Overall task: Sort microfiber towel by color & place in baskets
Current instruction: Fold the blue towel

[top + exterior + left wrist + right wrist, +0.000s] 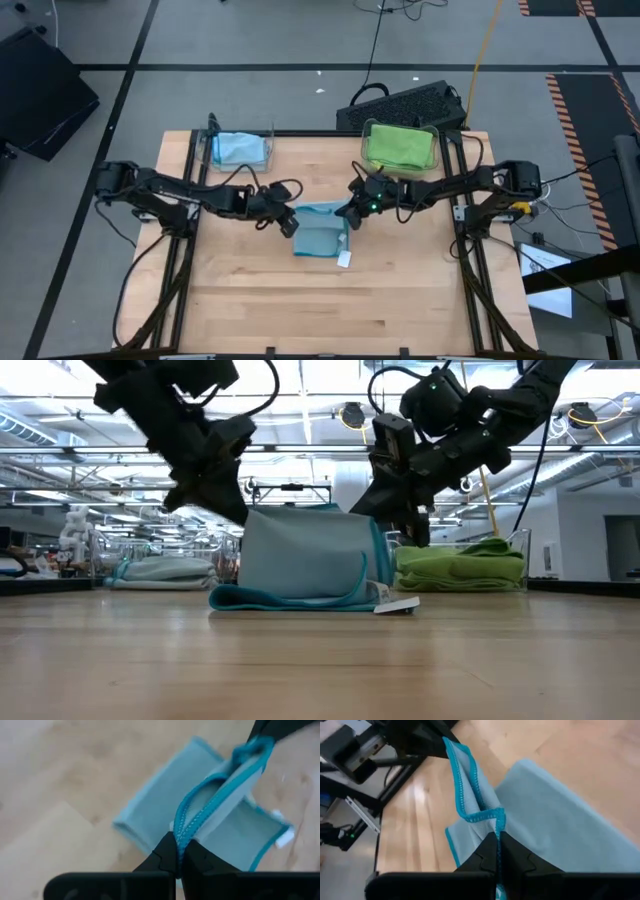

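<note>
Sorting looks well underway, judging from how things lie on the pale wooden table [260,300]. The clear, see-through plastic bin at the far left corner [240,150] already holds a folded light-blue microfiber towel [236,147], and the matching clear bin at the far right corner [400,147] holds a folded lime-green microfiber towel [397,144]. Each bin carries only its own colour, so that much seems done.

What is left in sight is one more light-blue microfiber towel with a darker teal stitched hem [320,230], near the middle of the table between the two arms. It is only partly raised: the low view shows its upper edge held up while its lower fold lies on the wood, a small white tag [398,606] trailing at its right end. The left gripper [178,856] has its fingers pressed together on the teal hem at one end of the raised edge, and the right gripper [498,851] is likewise clamped on the hem at the other end (each wrist view shows the stitched edge running straight into the closed fingertips). Both arms reach in from their sides of the table and meet over the cloth.

By colour, this towel most likely belongs in the left bin with the other blue one, so the remaining work appears to be finishing the fold or lift and carrying it there. No other loose towels show on the table.
</note>
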Robot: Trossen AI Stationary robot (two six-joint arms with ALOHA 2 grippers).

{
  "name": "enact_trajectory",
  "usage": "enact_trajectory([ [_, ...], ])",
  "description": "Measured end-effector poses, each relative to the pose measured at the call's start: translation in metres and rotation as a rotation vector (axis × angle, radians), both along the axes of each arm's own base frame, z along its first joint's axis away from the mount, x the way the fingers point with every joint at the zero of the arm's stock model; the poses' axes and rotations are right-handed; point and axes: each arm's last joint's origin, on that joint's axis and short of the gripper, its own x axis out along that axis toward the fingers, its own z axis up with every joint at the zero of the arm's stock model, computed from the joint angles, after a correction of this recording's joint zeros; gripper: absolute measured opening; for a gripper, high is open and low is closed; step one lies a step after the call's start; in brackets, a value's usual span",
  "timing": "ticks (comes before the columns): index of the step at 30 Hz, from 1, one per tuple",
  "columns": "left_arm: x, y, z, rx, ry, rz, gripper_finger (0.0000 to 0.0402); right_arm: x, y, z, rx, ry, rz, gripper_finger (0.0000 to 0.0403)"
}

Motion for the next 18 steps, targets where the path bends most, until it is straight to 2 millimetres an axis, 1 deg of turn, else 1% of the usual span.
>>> enact_trajectory([
  [2,0.003,0.007,0.006,0.019,-0.021,0.011,0.0007,0.000,-0.004,0.000,0.000,-0.002,-0.013,0.0002],
  [7,0.004,0.023,0.017,0.066,-0.044,0.030,0.0007,-0.001,-0.014,0.002,-0.007,-0.024,-0.045,0.0002],
  [12,-0.001,0.040,0.022,0.098,-0.043,0.071,0.0007,-0.002,-0.030,0.007,-0.020,-0.081,-0.097,0.0002],
  [18,-0.004,0.051,0.024,0.112,-0.040,0.078,0.0007,-0.007,-0.053,0.009,-0.042,-0.099,-0.164,0.0002],
])
